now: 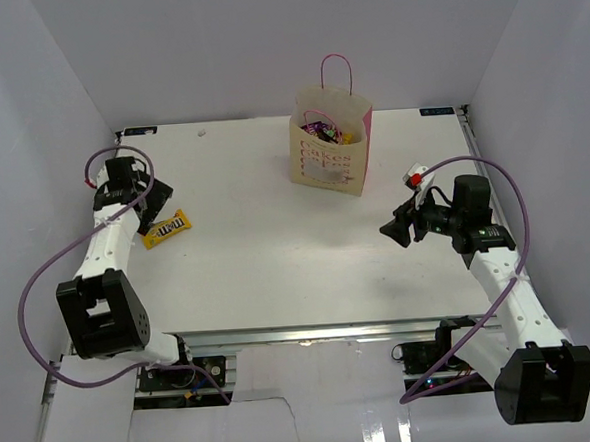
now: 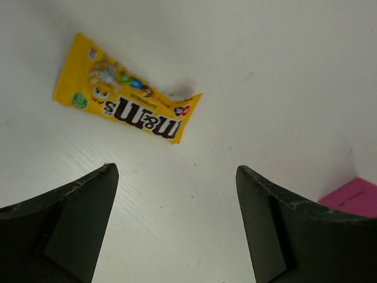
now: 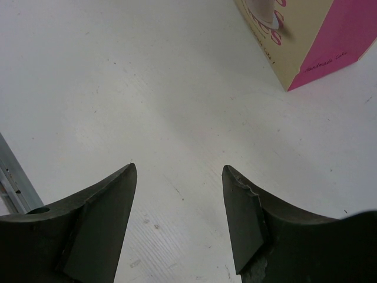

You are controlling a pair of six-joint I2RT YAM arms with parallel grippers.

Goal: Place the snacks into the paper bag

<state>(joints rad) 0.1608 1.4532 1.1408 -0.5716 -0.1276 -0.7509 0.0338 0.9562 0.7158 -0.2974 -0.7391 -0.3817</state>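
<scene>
On the tabletop point(image 1: 278, 272) the bag point(image 1: 330, 144) stands upright at the far middle, with several snacks showing inside. One yellow pack point(image 2: 126, 106) lies flat near the left edge, well apart from the bag. It looks light, soft and crinkly, with slick film (loose candies inside would shift), so a pinch across its short width near the middle seems best. The left gripper point(image 2: 175, 170) hovers just short of it, jaws wide apart and empty. The right gripper point(image 3: 178, 167), also apart and empty, hangs off the bag's right front.
</scene>
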